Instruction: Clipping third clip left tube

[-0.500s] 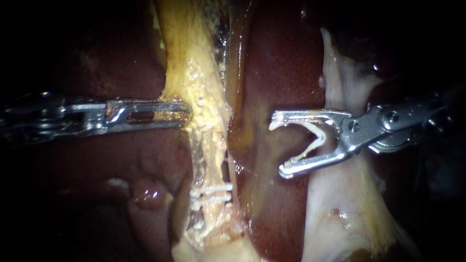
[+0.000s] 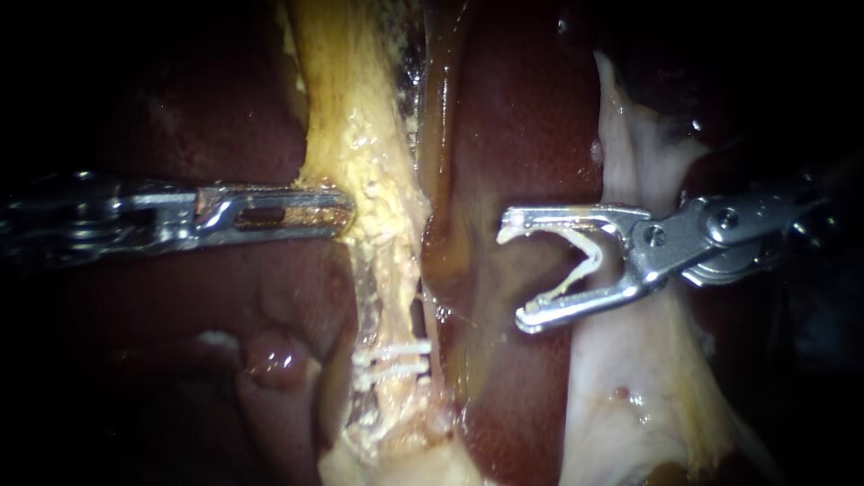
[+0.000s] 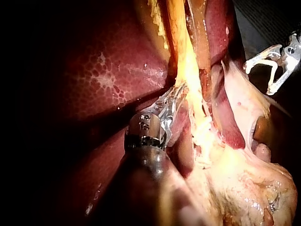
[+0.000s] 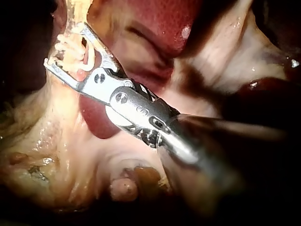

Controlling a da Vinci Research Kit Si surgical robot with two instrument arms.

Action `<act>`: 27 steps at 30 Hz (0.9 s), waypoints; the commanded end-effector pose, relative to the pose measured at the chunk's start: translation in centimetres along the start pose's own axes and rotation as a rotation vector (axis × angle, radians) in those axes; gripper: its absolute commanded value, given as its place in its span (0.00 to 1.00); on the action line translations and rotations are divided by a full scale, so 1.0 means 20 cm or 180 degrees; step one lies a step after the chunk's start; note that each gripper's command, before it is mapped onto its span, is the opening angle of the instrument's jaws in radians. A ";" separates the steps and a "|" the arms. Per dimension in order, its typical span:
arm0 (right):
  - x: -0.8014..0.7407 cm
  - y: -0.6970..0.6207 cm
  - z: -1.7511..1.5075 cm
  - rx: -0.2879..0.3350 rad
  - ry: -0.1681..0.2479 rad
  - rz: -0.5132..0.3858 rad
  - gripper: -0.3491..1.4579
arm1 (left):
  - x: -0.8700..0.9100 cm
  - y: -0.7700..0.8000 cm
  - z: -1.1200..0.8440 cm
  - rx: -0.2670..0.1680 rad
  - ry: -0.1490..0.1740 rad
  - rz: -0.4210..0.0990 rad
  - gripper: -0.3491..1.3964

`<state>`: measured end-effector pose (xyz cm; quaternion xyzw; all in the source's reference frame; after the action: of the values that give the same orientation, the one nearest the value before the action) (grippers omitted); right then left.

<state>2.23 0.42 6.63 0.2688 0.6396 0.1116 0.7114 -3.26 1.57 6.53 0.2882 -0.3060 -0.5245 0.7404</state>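
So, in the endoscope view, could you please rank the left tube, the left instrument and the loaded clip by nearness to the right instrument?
1. loaded clip: carried by the right instrument itself.
2. left tube: to its left.
3. left instrument: at the tube's far side.

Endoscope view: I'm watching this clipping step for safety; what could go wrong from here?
1. The right instrument, carrying an open clip, hangs over the liver, apart from the left tube; crossing over, its tips might scrape the liver.
2. Two clips already sit on that tube; the new one could land on them.
3. The left instrument grips only the tube's edge, so it may slip or tear it.
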 end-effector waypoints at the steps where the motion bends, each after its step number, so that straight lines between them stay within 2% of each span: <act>1: -0.002 0.001 0.003 0.0017 -0.0030 0.0049 0.52 | -0.001 -0.001 -0.004 -0.0012 -0.0012 -0.0014 0.00; 5: -0.012 0.001 0.014 0.0070 -0.0088 0.0292 0.52 | -0.004 -0.006 -0.016 -0.0040 -0.0026 -0.0034 0.00; 9: -0.022 0.003 0.024 0.0106 -0.0243 0.0427 0.52 | -0.006 -0.013 -0.026 -0.0003 -0.0060 -0.0062 0.00; 14: -0.034 0.008 0.034 0.0127 -0.0314 0.0599 0.52 | -0.009 -0.021 -0.037 0.0034 -0.0107 -0.0096 0.00; 17: -0.041 0.012 0.039 0.0113 -0.0355 0.0660 0.52 | -0.010 -0.023 -0.040 0.0043 -0.0120 -0.0105 0.00; 22: -0.049 0.017 0.044 0.0097 -0.0368 0.0735 0.52 | -0.009 -0.024 -0.041 0.0041 -0.0121 -0.0107 0.00; 27: -0.053 0.023 0.047 0.0093 -0.0368 0.0750 0.52 | -0.009 -0.024 -0.042 0.0040 -0.0122 -0.0108 0.00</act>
<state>3.06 0.06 7.82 0.3595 0.5621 0.1717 0.7247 -2.96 1.69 5.60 0.2885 -0.3188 -0.5403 0.7234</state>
